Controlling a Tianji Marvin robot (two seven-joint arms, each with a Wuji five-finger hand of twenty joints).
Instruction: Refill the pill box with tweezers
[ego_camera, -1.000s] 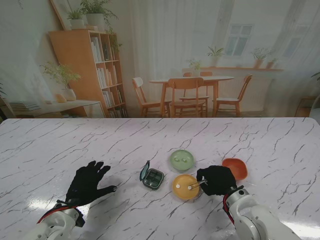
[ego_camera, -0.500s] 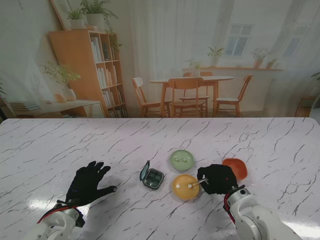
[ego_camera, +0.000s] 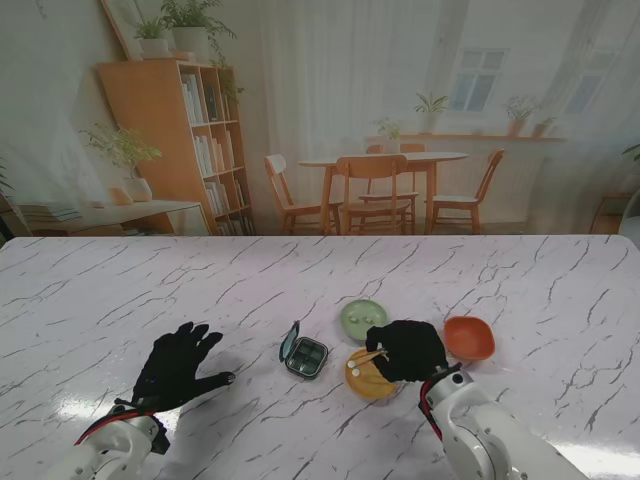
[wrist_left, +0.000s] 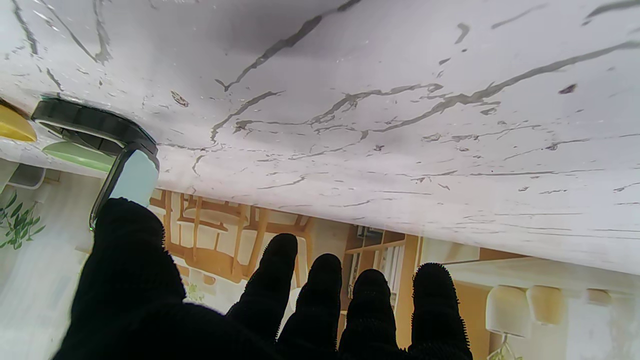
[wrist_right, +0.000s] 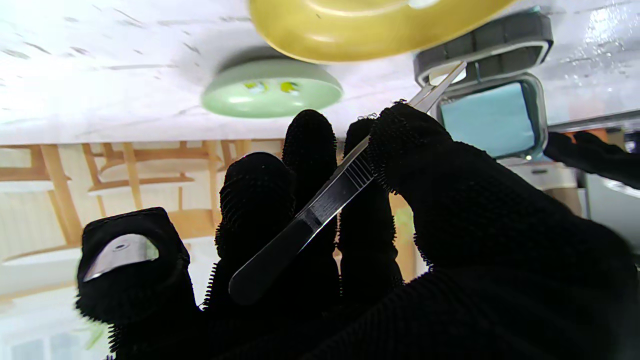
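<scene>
Marble table (ego_camera: 520, 280): right hand (ego_camera: 405, 350) pinches tweezers (wrist_right: 320, 205) over yellow dish (ego_camera: 368, 376); left hand (ego_camera: 178, 366) splayed, empty. Best carry level toward pill box (ego_camera: 305, 356), squeeze steady.

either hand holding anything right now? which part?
Right hand holds the tweezers, pinched mid-shaft between thumb and fingers, tips free toward the pill box. Left hand is open, holding nothing.

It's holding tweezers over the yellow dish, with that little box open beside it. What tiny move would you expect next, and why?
Probably a short carry to the left, toward the open pill box. The right hand grips the tweezers above the yellow dish, and something pale seems pinched at their tips, which already point at the box. The left hand rests open, apart.
</scene>
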